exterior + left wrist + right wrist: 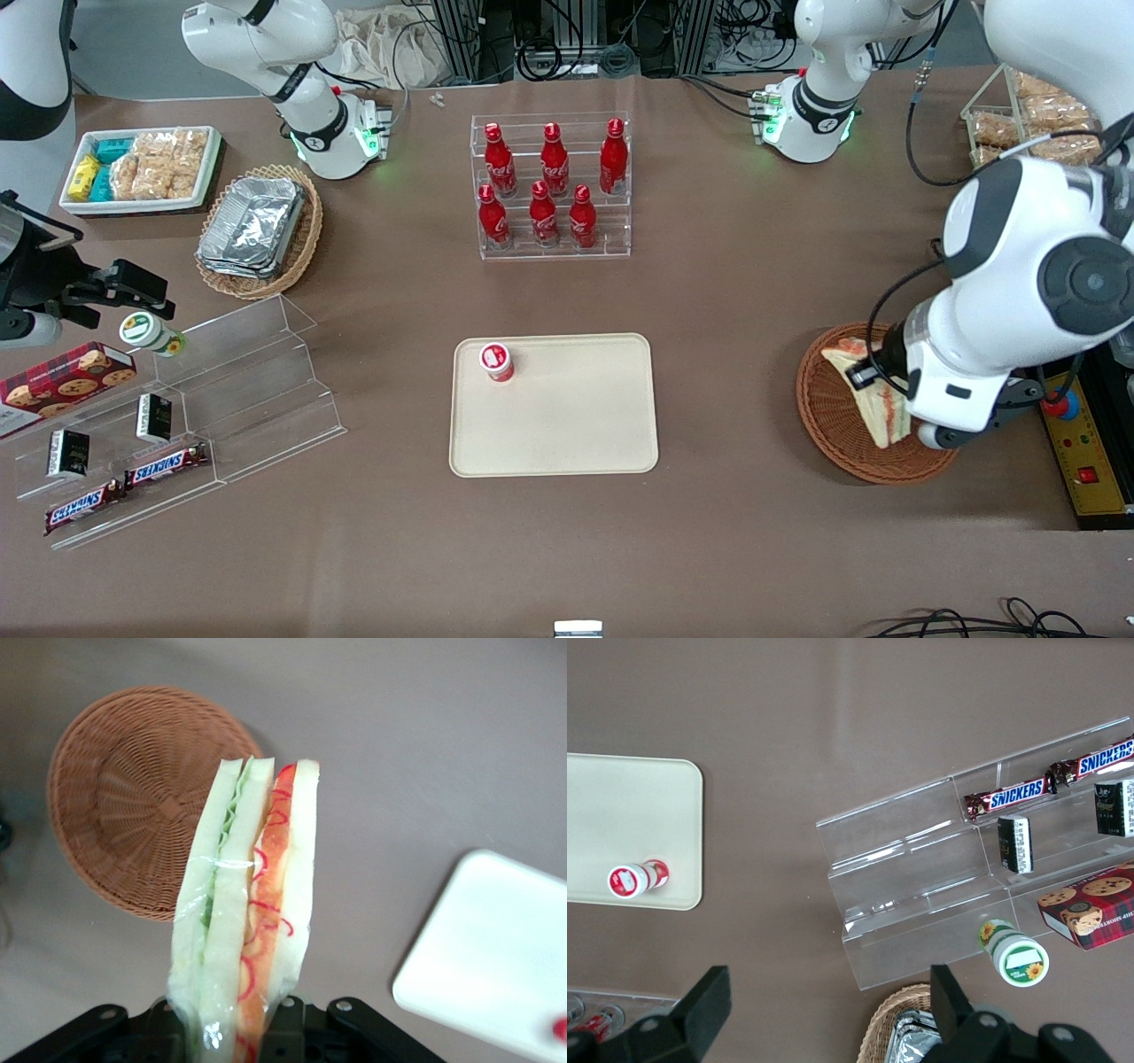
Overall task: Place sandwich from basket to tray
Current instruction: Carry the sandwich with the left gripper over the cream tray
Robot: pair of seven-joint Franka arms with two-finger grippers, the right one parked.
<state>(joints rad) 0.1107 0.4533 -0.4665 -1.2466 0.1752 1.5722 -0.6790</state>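
Sandwich (248,904), clear-wrapped, is clamped edge-up between my fingers (288,1014), lifted clear above the round reddish-brown basket (133,797). My gripper (235,1028) hangs over that basket at the working arm's end of the tabletop (753,292). The beige tray (567,425) lies well apart toward the middle, a small red-capped bottle (497,361) standing on it.

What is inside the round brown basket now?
Nothing can be seen in the basket. The gripper holds the sandwich above it, and the sandwich covers part of the rim.
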